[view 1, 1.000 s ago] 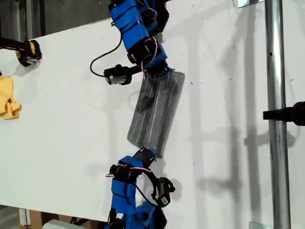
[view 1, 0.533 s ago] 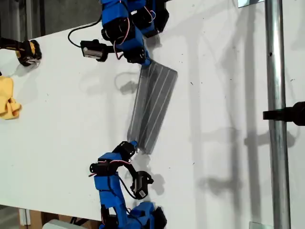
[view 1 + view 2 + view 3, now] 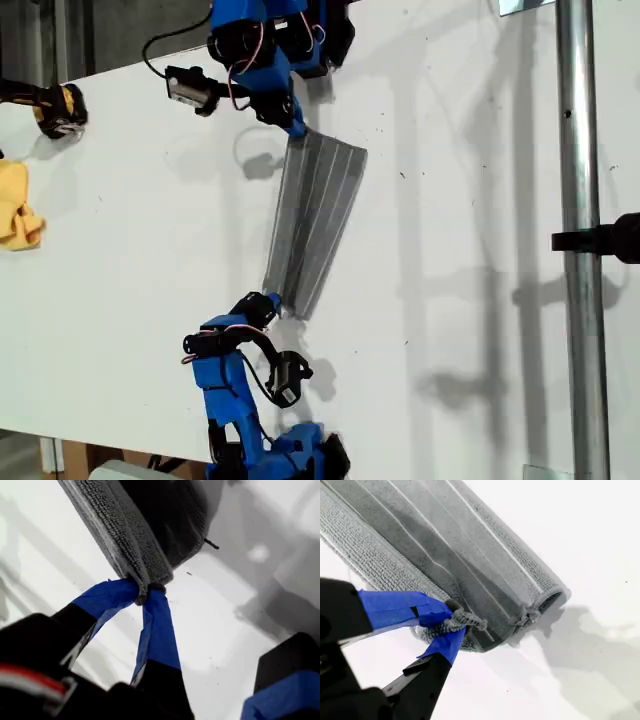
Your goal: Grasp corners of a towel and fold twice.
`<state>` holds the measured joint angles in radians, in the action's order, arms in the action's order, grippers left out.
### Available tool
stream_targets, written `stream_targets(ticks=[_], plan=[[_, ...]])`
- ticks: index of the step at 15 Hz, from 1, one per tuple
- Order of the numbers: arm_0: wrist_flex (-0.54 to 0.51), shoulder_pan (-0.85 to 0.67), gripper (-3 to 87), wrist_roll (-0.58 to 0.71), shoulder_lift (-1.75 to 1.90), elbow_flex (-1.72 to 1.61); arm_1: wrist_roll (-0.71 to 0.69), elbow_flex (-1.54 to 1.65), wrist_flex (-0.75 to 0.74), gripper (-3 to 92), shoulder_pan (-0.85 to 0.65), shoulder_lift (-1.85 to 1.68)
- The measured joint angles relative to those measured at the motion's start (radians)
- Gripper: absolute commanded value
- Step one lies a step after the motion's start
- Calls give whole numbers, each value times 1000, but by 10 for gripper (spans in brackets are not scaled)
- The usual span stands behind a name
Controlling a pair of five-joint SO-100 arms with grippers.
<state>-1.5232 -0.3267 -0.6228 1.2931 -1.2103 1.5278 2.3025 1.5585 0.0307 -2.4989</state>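
Item: towel (image 3: 315, 225), dark grey with narrow white stripes, folded over into a long narrow strip and lying on the white table (image 3: 130, 230), each short end held by an arm. My first gripper (image 3: 145, 592): blue-taped jaws drawn together and clamped on the doubled edge at one end of the towel (image 3: 125, 530), the layers bunched between the tips, the cloth running away from the jaws. My second gripper (image 3: 452, 622): jaws closed down on a corner (image 3: 465, 620) of the towel (image 3: 445, 545), a small twist of grey pile pinched between the blue tips; beside it the fold of the towel stands rounded and open like a tube. Exterior view: one blue arm (image 3: 255, 60) meets the towel's far end, its gripper (image 3: 293, 125) touching the cloth's corner there; another blue arm (image 3: 235, 380) meets the near end, its gripper (image 3: 268, 303) likewise on the cloth (the wrist views do not settle which arm is which). Also present: a crumpled yellow cloth (image 3: 18, 205), well apart from the towel, towards the exterior view's left; a metal pole (image 3: 580, 250), well apart from the towel, towards the exterior view's right.
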Motion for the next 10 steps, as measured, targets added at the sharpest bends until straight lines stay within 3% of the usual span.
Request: stream_targets(ticks=[10], plan=[[133,178,-10,-181,-80,-186,233,132,-402,-2,304,285]])
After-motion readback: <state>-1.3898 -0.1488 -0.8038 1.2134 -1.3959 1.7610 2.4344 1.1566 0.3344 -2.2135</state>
